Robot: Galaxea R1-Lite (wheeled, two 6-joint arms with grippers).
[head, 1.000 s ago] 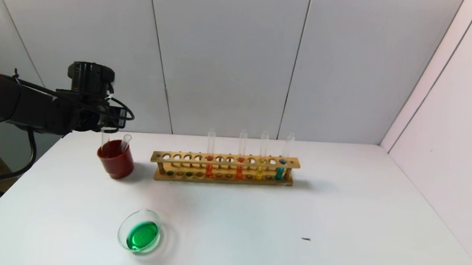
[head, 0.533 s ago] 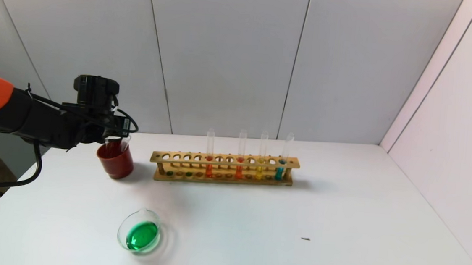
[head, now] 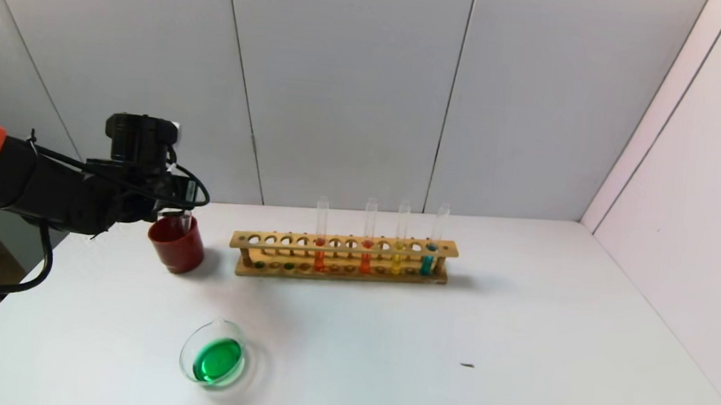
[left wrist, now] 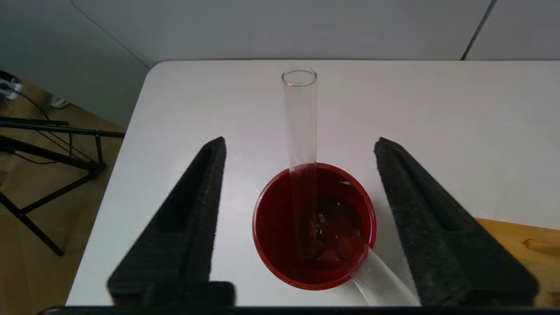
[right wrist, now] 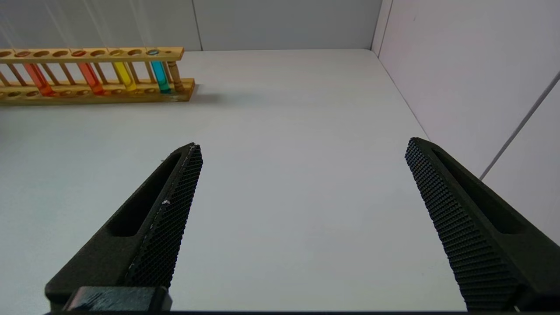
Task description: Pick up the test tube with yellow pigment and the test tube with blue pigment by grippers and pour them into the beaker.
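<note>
**Left gripper hangs spread over the red cup as green liquid sits in the beaker**

A white worktop [head: 389, 333] fills a booth of pale grey wall panels. A wooden rack [head: 343, 256] stands toward the far edge, holding four tubes: two orange-red, one golden-yellow [head: 398, 257] and one teal [head: 428, 259]. The beaker [head: 214, 360] sits near the front-left part of the worktop, well apart from the rack, with bright green liquid in it. A dark red cup [head: 176, 244] stands near the far-left corner, just beside the rack's left end.

The left gripper [left wrist: 302, 210] reaches in from the left edge, above the cup, its fingers [left wrist: 192, 210] spread wide on either side of it and gripping nothing. Two empty clear tubes [left wrist: 301, 127] stand in the cup: one is nearly upright, the other leans against the rim. The right gripper [right wrist: 302, 227] is parked low over the bare right side of the worktop, its fingers wide apart.

Compared with a second ago, the left gripper has opened its fingers from nearly closed and stayed at about the same height. Rack and beaker have not moved.
</note>
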